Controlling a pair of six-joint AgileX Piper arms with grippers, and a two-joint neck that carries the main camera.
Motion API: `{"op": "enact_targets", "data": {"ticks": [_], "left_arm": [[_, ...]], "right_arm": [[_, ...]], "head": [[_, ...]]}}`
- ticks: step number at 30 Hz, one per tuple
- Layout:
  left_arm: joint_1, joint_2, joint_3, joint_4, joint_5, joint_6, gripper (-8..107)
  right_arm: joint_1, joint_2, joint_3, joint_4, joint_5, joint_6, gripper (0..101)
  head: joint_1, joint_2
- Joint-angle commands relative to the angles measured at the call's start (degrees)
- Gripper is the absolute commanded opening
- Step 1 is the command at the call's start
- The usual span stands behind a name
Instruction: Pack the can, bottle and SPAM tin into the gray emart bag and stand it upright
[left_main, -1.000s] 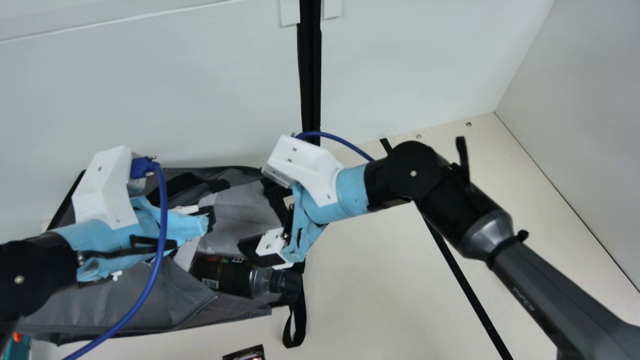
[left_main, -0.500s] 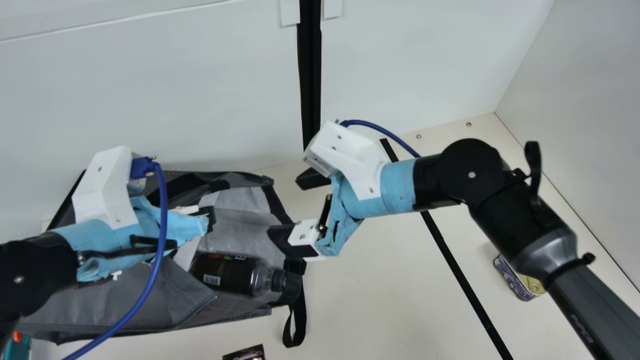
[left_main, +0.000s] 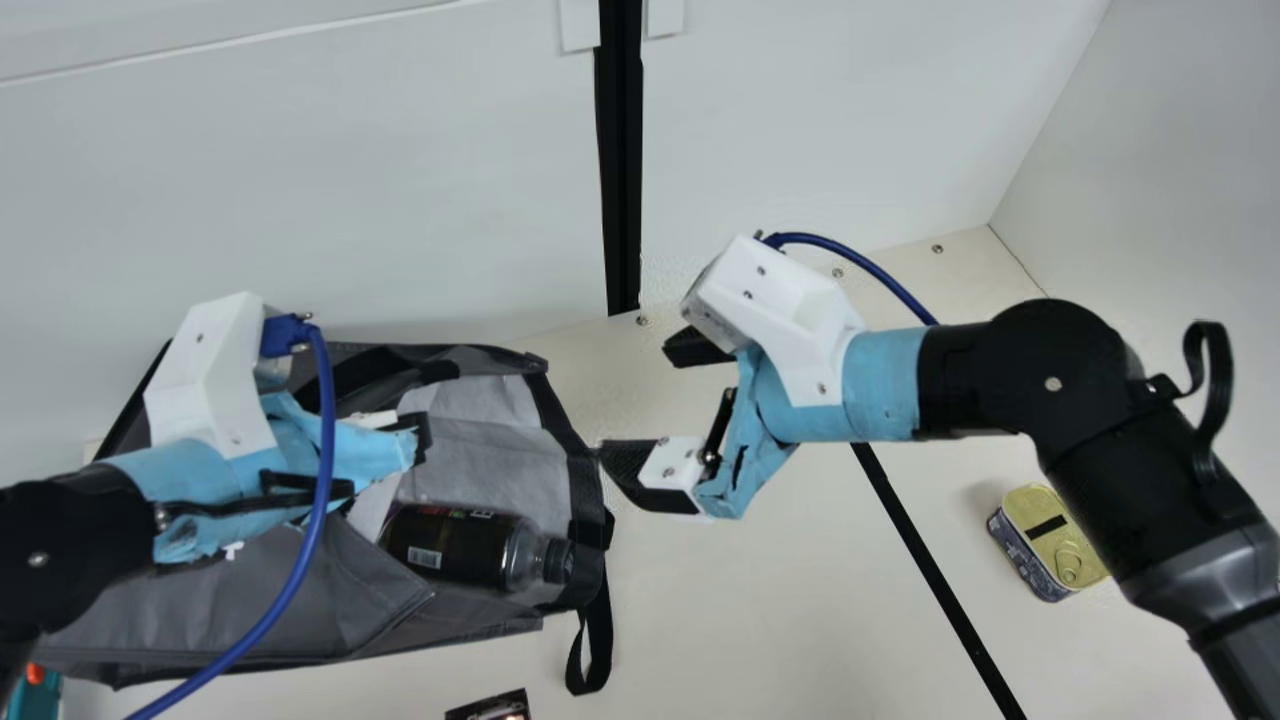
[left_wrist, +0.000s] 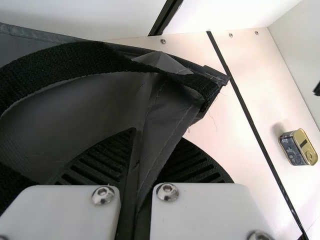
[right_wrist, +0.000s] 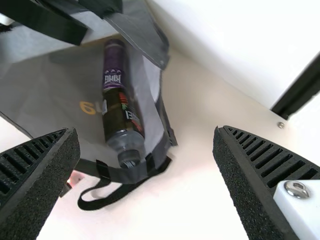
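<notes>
Left pincer (left_main: 405, 445) pinching fabric of gray emart bag (left_main: 485, 460) near its upper edge. Right pincer (left_main: 640, 403) spread wide and holding nothing, just beside bag's mouth. Bag lying on side on desk (left_main: 750, 610), mouth facing right arm. Bottle (left_main: 455, 545) lying inside, cap toward mouth. SPAM tin (left_main: 1040, 530) outside, well apart from bag, beyond black strip (left_main: 938, 580), gold pull-ring lid up.
</notes>
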Motion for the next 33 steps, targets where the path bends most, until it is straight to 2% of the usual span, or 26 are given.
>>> {"op": "enact_targets", "data": {"ticks": [1,24,33], "left_arm": [[0.0,0.0,0.0,0.0,0.0,0.0,-8],[0.0,0.0,0.0,0.0,0.0,0.0,-8],[0.0,0.0,0.0,0.0,0.0,0.0,-8]], "right_arm": [[-0.7,-0.7,0.2,-0.5,0.1,0.2,95],[-10.9,-8.6,2.8,-6.6,1.2,5.2,95],[-13.9,-12.1,3.6,-11.7,0.9,10.2,95]], "head": [[-1.3,-0.1],[-1.3,-0.1],[-1.3,-0.1]]}}
